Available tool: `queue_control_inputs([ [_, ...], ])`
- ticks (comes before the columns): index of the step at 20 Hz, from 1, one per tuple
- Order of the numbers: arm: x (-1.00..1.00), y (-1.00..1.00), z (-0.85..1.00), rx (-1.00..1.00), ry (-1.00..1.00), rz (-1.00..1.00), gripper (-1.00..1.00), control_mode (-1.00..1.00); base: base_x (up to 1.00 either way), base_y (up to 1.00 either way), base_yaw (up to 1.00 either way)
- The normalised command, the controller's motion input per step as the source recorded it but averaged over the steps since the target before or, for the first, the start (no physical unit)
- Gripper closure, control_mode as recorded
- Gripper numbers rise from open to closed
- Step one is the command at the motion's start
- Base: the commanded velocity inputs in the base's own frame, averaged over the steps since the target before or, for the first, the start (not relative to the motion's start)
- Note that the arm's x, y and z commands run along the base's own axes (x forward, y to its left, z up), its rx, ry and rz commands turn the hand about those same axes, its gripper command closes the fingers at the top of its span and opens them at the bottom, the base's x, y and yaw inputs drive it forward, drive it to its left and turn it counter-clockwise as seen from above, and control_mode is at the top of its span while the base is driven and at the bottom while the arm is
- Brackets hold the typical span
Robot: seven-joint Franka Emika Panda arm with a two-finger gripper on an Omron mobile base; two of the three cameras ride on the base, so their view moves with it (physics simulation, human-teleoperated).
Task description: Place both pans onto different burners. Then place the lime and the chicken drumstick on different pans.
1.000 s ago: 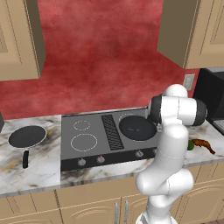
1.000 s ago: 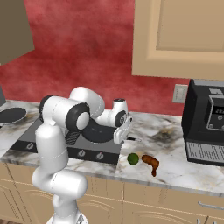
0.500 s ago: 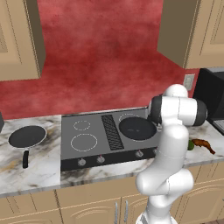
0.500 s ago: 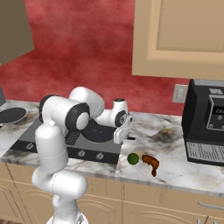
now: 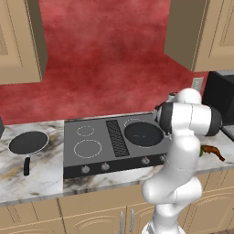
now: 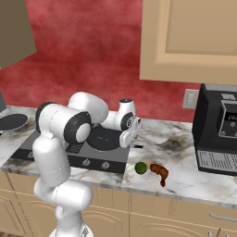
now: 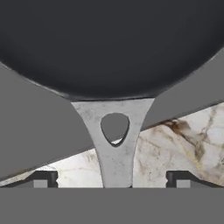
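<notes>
The marble desk (image 5: 41,176) ran across the kitchen under a red wall, and the dark cooktop (image 5: 98,157) was set into it. On the cooktop, one pan (image 5: 143,134) sat on the burner at about 3 o'clock from the central vent grille (image 5: 117,138); in the right base view that same pan (image 6: 102,139) lay just under the white arm, at 9 o'clock from the pincer (image 6: 131,137). The second pan (image 5: 28,142) rested off the cooktop on the desk at its 9 o'clock side, its black handle (image 5: 26,166) pointing toward 6 o'clock. A black coffee machine (image 6: 217,129) stood on the desk at the far 3 o'clock end. In the hand view the pan (image 7: 109,43) on the burner spread across the upper half, its grey handle bracket (image 7: 114,144) with a teardrop hole running down toward 6 o'clock, and the pincer (image 7: 113,179) stood wide, its two dark fingertips (image 7: 40,179) apart on either side of that bracket and not touching it. The chicken drumstick (image 6: 159,171) lay on the desk at 3 o'clock of the cooktop's front corner, with the lime (image 6: 140,167) just beside it at its 9 o'clock, both well apart from the second pan. In the left base view the chicken drumstick (image 5: 211,151) showed past the arm at 3 o'clock.
</notes>
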Motion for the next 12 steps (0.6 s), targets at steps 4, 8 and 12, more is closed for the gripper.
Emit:
queue_control_inputs([
  [4, -0.05, 0.04, 0.45, 0.00, -0.08, -0.05, -1.00, -1.00, 0.00, 0.00, 0.00],
  [8, -0.10, 0.44, 0.35, 0.00, -0.04, -0.13, -1.00, -1.00, 0.00, 0.00, 0.00],
  [12, -0.29, 0.47, 0.32, 0.00, -0.01, -0.19, -1.00, -1.00, 0.00, 0.00, 0.00],
])
